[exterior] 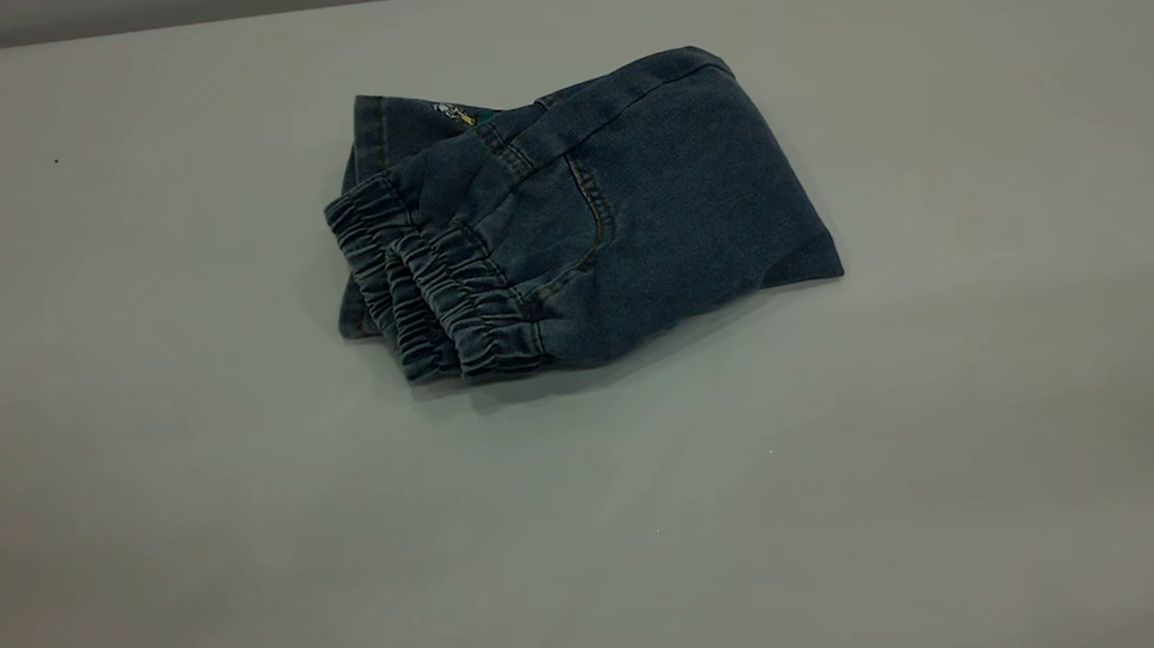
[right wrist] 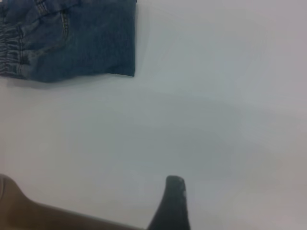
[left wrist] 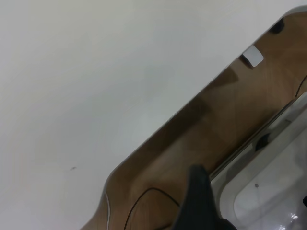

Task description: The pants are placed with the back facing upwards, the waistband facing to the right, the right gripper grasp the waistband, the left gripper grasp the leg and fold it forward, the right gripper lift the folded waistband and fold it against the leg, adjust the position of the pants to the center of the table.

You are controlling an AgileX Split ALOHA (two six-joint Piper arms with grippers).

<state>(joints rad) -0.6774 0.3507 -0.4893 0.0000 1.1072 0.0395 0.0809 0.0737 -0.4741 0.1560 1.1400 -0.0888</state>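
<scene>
Toward the tabletop's (exterior: 146, 491) far edge, nearer its middle than either side, the pants (exterior: 580, 214) lie folded in a compact bundle. At the bundle's left end sits the ruffled waistband (exterior: 430, 293); a sliver of the printed leg (exterior: 424, 118) peeks out beneath. My left end effector (left wrist: 199, 201) hangs past the tabletop's edge, my right end effector (right wrist: 172, 203) over bare tabletop, apart from the pants; whether either is released or clenched, I cannot tell.

The blue denim pants (exterior: 620, 211) lie folded mid-table (exterior: 946, 462), ruffled waistband (exterior: 435, 293) facing the left edge.
</scene>
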